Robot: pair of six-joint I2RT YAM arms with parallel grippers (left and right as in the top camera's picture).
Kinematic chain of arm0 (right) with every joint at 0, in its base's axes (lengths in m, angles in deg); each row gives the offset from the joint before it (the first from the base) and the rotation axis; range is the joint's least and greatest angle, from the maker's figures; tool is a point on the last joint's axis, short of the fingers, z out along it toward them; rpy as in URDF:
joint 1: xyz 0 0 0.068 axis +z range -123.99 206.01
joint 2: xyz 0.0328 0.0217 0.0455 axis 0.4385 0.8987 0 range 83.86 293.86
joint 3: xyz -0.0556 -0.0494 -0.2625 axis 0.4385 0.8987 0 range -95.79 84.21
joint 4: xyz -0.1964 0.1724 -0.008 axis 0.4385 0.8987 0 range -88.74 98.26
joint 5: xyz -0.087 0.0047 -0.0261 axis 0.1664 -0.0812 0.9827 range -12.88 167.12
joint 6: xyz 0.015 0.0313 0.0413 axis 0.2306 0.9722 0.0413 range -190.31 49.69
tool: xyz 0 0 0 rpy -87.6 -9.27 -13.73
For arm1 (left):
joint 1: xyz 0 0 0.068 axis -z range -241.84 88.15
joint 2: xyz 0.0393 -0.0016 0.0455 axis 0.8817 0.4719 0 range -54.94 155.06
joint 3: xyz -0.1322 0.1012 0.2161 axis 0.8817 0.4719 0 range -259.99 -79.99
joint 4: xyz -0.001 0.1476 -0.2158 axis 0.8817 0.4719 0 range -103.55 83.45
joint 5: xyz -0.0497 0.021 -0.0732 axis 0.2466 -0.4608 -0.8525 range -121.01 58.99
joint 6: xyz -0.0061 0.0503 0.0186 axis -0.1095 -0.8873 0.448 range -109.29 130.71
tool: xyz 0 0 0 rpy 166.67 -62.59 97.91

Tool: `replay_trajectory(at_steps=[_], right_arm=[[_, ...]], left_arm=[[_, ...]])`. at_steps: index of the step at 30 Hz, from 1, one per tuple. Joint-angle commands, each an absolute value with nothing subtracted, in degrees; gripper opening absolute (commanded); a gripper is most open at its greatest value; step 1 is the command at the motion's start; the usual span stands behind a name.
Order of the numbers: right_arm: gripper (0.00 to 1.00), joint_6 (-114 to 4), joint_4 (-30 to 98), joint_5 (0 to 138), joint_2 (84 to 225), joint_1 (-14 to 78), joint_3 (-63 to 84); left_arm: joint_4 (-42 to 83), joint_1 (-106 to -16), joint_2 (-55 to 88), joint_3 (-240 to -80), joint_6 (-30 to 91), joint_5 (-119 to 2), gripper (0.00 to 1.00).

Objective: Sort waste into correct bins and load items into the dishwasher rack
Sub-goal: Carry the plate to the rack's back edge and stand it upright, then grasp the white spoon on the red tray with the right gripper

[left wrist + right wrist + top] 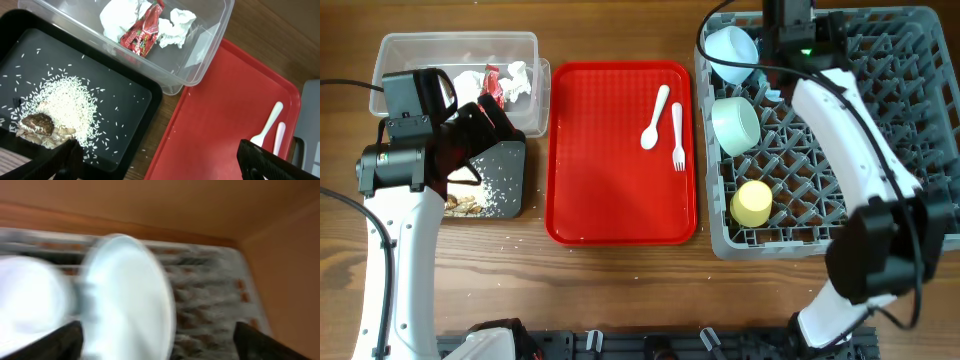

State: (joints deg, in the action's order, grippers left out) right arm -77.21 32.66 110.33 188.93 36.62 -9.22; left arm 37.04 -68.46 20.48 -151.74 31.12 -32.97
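Hovering over the black tray [120,100] beside the red tray [225,110], the left gripper [159,147] is spreading its fingers wide and gripping nothing. Wrapper [145,32] and tissue [117,15] are lying in the tub [210,50]. Rice and scraps [40,125] are sitting in the black tray. Spoon [655,118] and fork [677,135] are resting on the red tray. The right gripper [157,327] is hanging over the rack [900,90], fingers wide apart, with the blurred plate [130,295] between them; contact cannot be told. Pale bowl [730,45], mint bowl [735,125] and cup [752,203] are sitting in the rack.
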Motion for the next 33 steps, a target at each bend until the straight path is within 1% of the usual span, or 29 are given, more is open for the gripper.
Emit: replay_trajectory(at_steps=[1, 3, 5, 6, 7, 9, 10, 11, 14, 17, 21, 23, 28, 33], right_arm=[[1.00, -68.01, 34.96, 83.54, 180.89, 36.82, -9.22], [1.00, -63.46, 36.55, 70.70, 179.95, 36.82, -9.20], [1.00, -55.94, 36.57, 56.41, 181.04, 37.10, -9.00], [1.00, -54.96, 36.05, 51.27, 182.27, 38.00, -9.00], [0.98, -54.06, 35.59, 50.09, 183.97, 39.83, -9.00], [0.92, -51.62, 35.35, 54.57, 186.48, 43.20, -9.00], [0.91, -47.59, 35.70, 59.08, 188.21, 45.52, -9.00], [0.89, -43.20, 36.25, 62.92, 190.00, 47.77, -9.00], [0.68, -35.00, 37.76, 70.53, 195.10, 53.34, -9.00], [0.69, -32.64, 38.08, 73.57, 199.40, 56.31, -9.00], [0.68, -30.63, 39.85, 75.67, 203.99, 56.88, -9.00], [0.65, -28.08, 40.62, 78.38, 205.54, 56.62, -9.00], [0.61, -27.29, 38.69, 79.93, 208.43, 56.31, -9.00], [0.50, -24.88, 36.44, 82.38, 209.76, 56.27, -9.00]], left_arm=[[36.91, -68.83, 20.48, -152.40, 30.81, -32.42, 1.00], [36.91, -68.83, 20.48, -152.40, 30.81, -32.42, 1.00], [36.91, -68.83, 20.48, -152.40, 30.81, -32.42, 1.00], [36.91, -68.83, 20.48, -152.40, 30.81, -32.42, 1.00], [36.91, -68.83, 20.50, -152.40, 30.81, -32.42, 1.00], [36.91, -68.83, 20.48, -152.40, 30.81, -32.42, 1.00], [36.91, -68.83, 20.48, -152.40, 30.81, -32.40, 1.00], [36.91, -68.83, 20.48, -152.40, 30.81, -32.42, 1.00], [36.91, -68.83, 20.50, -152.40, 30.81, -32.42, 1.00], [36.91, -68.83, 20.48, -152.40, 30.81, -32.42, 1.00], [36.91, -68.83, 20.48, -152.40, 30.81, -32.42, 1.00], [36.91, -68.83, 20.48, -152.40, 30.81, -32.40, 1.00], [36.91, -68.83, 20.48, -152.40, 30.81, -32.40, 1.00], [36.91, -68.83, 20.48, -152.40, 30.81, -32.42, 1.00]])
